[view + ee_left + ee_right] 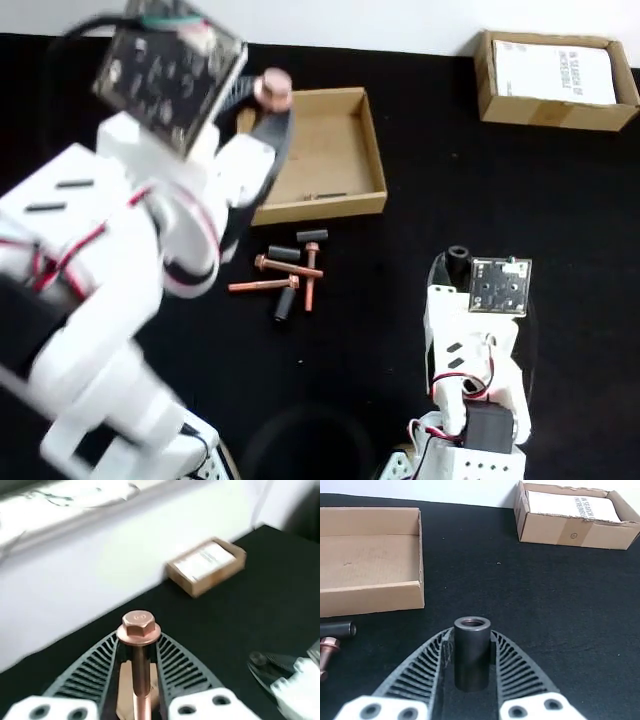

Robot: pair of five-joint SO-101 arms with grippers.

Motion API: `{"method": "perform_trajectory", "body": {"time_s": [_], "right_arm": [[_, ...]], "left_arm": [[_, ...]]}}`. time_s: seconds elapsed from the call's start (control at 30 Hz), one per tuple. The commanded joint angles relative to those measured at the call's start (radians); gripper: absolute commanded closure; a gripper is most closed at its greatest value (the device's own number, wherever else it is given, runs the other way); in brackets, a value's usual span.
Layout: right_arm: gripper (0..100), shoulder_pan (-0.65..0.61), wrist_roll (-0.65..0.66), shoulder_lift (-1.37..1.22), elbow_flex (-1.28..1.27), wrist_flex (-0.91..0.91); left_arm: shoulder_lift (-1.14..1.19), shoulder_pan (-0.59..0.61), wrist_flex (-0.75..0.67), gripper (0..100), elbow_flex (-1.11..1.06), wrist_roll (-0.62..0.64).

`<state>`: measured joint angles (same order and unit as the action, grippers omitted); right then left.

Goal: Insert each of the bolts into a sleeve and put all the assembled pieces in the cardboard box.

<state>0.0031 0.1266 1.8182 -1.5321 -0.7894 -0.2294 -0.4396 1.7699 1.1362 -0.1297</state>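
Bolt (140,625) in one gripper, sleeve (472,630) in the other!
Left gripper (139,647) is clamped on the copper bolt, head up, by the far left corner of the cardboard box (330,207). Right gripper (471,635) pinches the black sleeve upright, well apart. Loose bolts (288,267) and loose sleeves (285,303) lie on the table (500,200) just before the box.

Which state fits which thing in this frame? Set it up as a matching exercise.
Things:
1 left gripper
2 right gripper
3 far box
4 loose bolts

States:
A shut on a sleeve
B lying by the open box
C shut on a bolt
D holds a white sheet

Pairs: 1-C; 2-A; 3-D; 4-B
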Motion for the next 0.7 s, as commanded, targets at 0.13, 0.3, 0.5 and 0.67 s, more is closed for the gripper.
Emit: {"method": "perform_trajectory", "body": {"time_s": [0.13, 0.3, 0.5, 0.67], "right_arm": [[99.2, -0.007, -0.025, 0.016, 0.062, 0.010], [99.2, -0.041, -0.172, 0.016, 0.102, 0.082], [99.2, -0.208, -0.265, 0.016, 0.102, 0.079], [99.2, -0.294, -0.262, 0.015, 0.091, 0.058]], "left_arm": [[-0.291, -0.111, -0.114, 99, -0.661, 0.008], [-0.389, -0.114, -0.430, 99, -1.038, 0.078], [-0.473, -0.114, -0.954, 99, -1.422, 0.216], [-0.496, -0.130, -1.320, 99, -1.633, 0.250]]}}
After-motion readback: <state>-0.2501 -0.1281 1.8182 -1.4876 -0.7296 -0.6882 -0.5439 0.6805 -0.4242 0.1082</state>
